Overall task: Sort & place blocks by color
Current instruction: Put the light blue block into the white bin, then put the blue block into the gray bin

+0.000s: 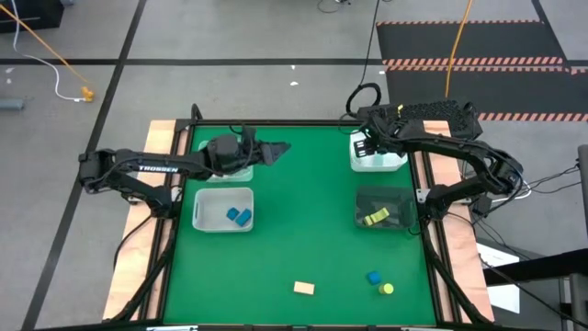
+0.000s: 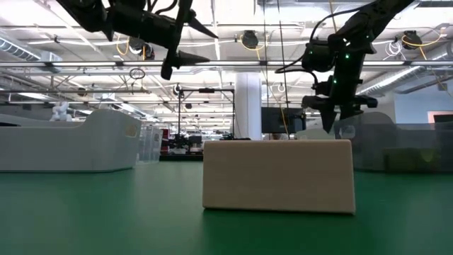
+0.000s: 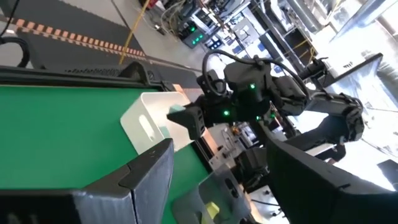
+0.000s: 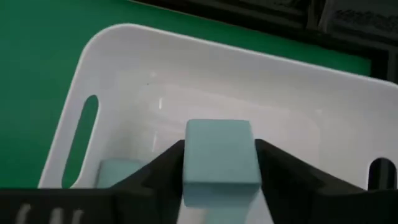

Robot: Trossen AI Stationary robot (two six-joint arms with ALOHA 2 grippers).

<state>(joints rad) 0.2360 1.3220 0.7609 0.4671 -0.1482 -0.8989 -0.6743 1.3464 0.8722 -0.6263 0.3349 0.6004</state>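
Note:
My right gripper [image 4: 221, 163] hangs over the white bin [image 1: 390, 163] at the table's far right and is shut on a mint green block [image 4: 221, 146]. Another mint block [image 4: 115, 173] lies on that bin's floor. My left gripper [image 1: 273, 150] is open and empty, raised over the far-left part of the table. Two blue blocks [image 1: 239, 217] lie in the white bin [image 1: 207, 219] at the left. Yellow blocks [image 1: 375, 218] lie in the dark bin [image 1: 397, 200]. On the mat near the front edge rest a tan block [image 1: 304, 288], a blue block [image 1: 374, 277] and a yellow cylinder [image 1: 387, 289]. My right gripper pinches the mint green block between its two fingers, on two opposite side faces [image 4: 186, 163]. The fingers come from above, pointing down into the white bin. The block is lifted clear of the bin's floor and sticks out past the fingertips.
A fourth, pale bin sits under my left gripper at the far left [image 1: 230, 172]. The green mat [image 1: 303, 230] is open between the bins. In the low view the tan block [image 2: 277, 175] stands close in front.

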